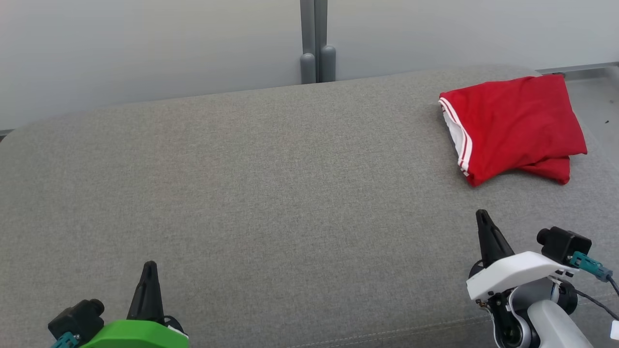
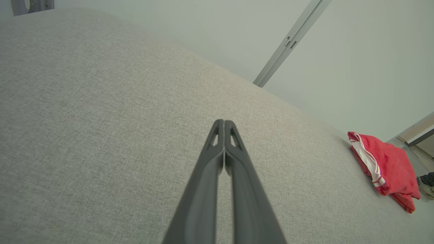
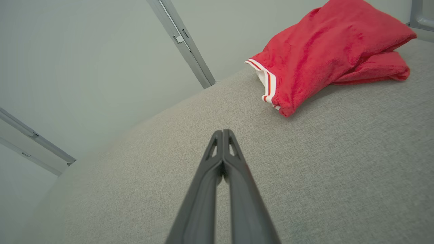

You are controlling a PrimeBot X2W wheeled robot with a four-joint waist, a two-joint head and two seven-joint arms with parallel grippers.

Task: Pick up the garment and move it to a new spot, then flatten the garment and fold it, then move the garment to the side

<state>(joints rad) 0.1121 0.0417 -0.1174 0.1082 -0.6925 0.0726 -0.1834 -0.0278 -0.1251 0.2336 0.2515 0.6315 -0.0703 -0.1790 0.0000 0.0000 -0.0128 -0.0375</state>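
A: status? where's the cloth

B: red fabric garment with a white-striped hem lies at the far right of the wide grey woven upholstered surface, close to its back edge. It's doubled over in layers, and one lower layer pokes out at the near right corner

A: grippers?

B: left gripper is low at the near left, fingers pressed together, nothing in them. right gripper is at the near right, likewise closed and empty. Its tip points toward the garment but is well apart from it. Both wrist views agree: fingertips meet, bare upholstery beyond them

A: so which step

B: my read: fold is done and the piece is parked at the side, so last step or just past it. Can't rule out a start pose with a pre-bundled piece, but the layering looks deliberate

A: next move?

B: if done, nothing, just hold both arms clear. If the fold needs a tidy or another grab, use the right arm, since it's on that side. It has to open its fingers first, reach forward and right, then come down on the near hem edge and pinch all layers, else the bottom layer slides out. Left arm likely needs a waist turn to get there
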